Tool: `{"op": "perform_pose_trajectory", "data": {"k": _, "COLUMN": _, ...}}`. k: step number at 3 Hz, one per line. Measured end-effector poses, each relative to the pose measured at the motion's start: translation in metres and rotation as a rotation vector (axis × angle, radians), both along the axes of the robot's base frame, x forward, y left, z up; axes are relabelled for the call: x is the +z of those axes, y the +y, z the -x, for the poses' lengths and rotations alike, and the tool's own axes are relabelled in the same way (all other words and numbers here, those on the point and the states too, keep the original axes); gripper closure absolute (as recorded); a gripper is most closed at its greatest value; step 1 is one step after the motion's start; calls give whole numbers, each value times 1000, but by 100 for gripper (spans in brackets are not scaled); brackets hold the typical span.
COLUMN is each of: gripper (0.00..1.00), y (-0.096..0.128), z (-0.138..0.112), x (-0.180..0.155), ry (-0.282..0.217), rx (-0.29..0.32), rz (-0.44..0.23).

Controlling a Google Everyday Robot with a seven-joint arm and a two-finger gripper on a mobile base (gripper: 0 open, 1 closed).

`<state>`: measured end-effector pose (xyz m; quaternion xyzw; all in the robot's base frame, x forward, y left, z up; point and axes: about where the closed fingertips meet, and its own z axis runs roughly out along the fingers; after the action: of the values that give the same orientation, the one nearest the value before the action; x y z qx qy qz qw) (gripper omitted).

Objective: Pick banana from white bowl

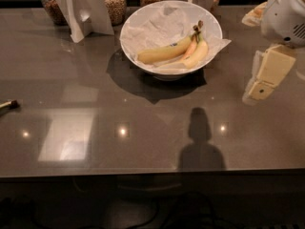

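Observation:
The white bowl [143, 20], lined with crumpled white paper, stands at the back middle of the dark table. In it lies the long pale yellow banana [162, 54], stem pointing up right. A shorter yellow banana [199, 53] lies to its right, with a thin orange-brown curved piece [190, 49] between them. My gripper [259, 85] hangs at the right edge of the view, right of the bowl and well apart from it, fingers pointing down over the table.
Glass jars of grains [114, 3] and a white folded card stand [83, 11] are at the back left behind the bowl. A small dark-tipped object [8, 105] lies at the left edge. The table's front edge runs across the lower view.

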<state>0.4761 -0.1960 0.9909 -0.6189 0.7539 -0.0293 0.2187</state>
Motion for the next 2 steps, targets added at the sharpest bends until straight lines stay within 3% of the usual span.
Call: {"op": "perform_pose_trajectory", "data": {"k": 2, "gripper": 0, "y": 23, "z": -68, "x": 9, "ry": -131, "rx": 65, "rz": -91}}
